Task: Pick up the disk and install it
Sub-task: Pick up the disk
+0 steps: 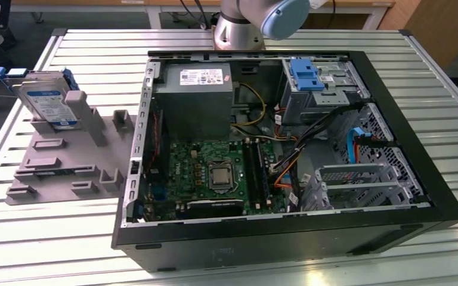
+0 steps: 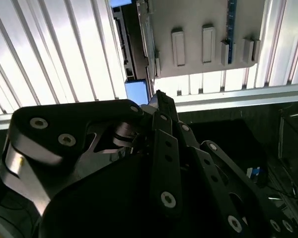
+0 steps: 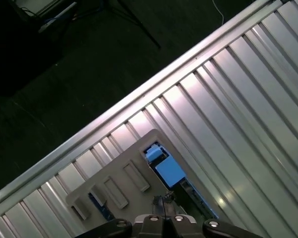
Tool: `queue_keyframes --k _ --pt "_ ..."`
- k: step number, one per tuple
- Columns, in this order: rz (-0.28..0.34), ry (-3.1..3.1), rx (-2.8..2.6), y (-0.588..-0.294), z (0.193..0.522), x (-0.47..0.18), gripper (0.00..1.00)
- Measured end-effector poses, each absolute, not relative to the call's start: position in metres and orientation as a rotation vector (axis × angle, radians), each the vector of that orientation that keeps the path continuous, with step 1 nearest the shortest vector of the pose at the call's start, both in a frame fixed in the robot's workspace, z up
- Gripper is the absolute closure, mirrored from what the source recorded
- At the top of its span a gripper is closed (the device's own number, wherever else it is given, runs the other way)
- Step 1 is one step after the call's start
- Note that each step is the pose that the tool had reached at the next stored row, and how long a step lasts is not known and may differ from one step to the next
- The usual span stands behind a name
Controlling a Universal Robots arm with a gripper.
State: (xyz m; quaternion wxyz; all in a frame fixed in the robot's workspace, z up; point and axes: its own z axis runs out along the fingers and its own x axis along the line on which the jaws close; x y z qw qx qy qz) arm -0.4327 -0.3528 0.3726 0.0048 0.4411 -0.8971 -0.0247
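Task not started, by my read: the disk (image 1: 46,102) stands upright in the grey holder (image 1: 62,161) on the counter (image 1: 93,47), at the exterior view's left, beside the open computer case (image 1: 293,247). Your gripper (image 3: 163,200) hangs above the holder, jaws closed together and empty.

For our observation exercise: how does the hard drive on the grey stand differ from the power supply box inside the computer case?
The hard drive leans on the grey stand outside the computer case; the power supply box sits inside it. The hard drive is a thin slab; the power supply box is far bulkier. The hard drive has a blue carrier bracket; the power supply box has none. Both are labelled grey metal.
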Motion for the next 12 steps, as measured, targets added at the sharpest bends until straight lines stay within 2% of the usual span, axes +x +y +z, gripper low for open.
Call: queue_keyframes --k 12 --pt "-0.076 -2.685 1.604 -0.3529 0.3724 -0.4327 0.89"
